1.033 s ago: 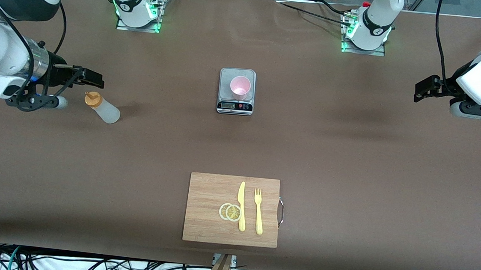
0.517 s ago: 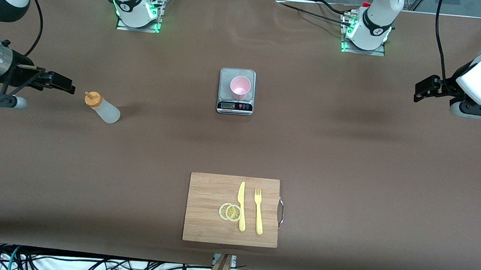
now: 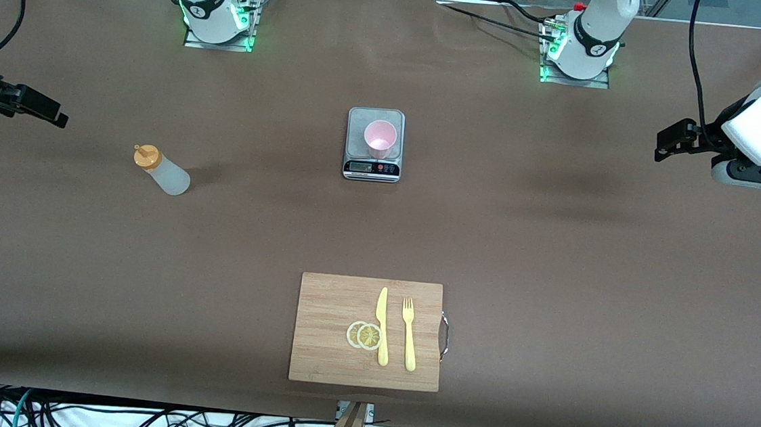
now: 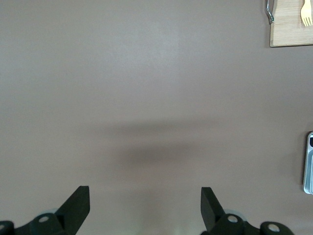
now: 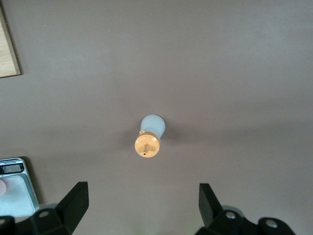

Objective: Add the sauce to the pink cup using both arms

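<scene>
Cutting board (image 3: 337, 329): lying nearer the front camera than the scale, well apart from it, carrying lemon slices (image 3: 364, 336), a yellow knife (image 3: 382, 325) and a yellow fork (image 3: 409, 334).

Sauce (image 3: 161, 170): standing upright on the tabletop (image 3: 553, 268), toward the right arm's end from the scale and slightly nearer the camera. Judged light, soft-walled and smooth; the mid-body is looking like the best hold, since pinching hard risks squirting and the orange cap is tapering.

Pink cup (image 3: 380, 138): sitting upright on the scale (image 3: 374, 144); judged light and easily tipped.

Right claw (image 3: 39, 107): hanging wide open and empty, well apart from the scale past the sauce.

Left claw (image 3: 675, 140): waiting wide open and empty at the left arm's end, well apart from the scale.

Tabletop: showing brown, matte and flat, with ample room around the scale.
</scene>
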You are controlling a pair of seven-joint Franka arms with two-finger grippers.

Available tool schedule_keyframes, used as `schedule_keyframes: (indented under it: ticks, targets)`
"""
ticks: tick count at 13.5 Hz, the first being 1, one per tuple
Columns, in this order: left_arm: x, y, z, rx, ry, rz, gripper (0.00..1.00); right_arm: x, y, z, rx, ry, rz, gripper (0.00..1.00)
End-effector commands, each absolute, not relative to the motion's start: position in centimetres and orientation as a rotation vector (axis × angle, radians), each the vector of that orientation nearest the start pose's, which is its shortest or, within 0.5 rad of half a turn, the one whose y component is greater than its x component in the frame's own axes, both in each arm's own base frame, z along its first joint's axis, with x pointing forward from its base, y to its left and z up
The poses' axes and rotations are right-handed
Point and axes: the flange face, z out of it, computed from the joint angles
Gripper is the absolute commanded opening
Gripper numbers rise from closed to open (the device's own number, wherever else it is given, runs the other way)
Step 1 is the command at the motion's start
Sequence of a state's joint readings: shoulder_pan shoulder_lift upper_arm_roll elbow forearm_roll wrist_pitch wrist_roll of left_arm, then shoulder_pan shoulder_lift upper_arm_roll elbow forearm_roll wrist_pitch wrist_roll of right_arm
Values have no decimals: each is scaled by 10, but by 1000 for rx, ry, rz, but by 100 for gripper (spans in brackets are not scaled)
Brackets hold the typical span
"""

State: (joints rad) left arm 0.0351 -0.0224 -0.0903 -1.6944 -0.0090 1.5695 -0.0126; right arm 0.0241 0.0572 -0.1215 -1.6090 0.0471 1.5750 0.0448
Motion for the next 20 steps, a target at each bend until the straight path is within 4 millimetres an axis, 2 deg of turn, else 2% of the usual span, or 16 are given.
schedule_keyframes:
  ticks: [1, 6, 9, 12, 20]
  targets:
    - [539, -30, 581, -3118, 65, 164, 100, 561, -50, 573, -3116, 214, 160, 100]
    - [539, -30, 581, -3118, 65, 164, 100, 562, -45, 573, -3132, 272, 161, 100]
    - [539, -30, 581, -3118, 65, 164, 100, 570, -44, 569, -3135, 253, 161, 100]
    - [539, -31, 581, -3118, 67, 164, 100, 577, -46, 574, -3138, 256, 139, 100]
    - [539, -30, 581, -3118, 65, 164, 100, 577, -52, 575, -3130, 232, 127, 100]
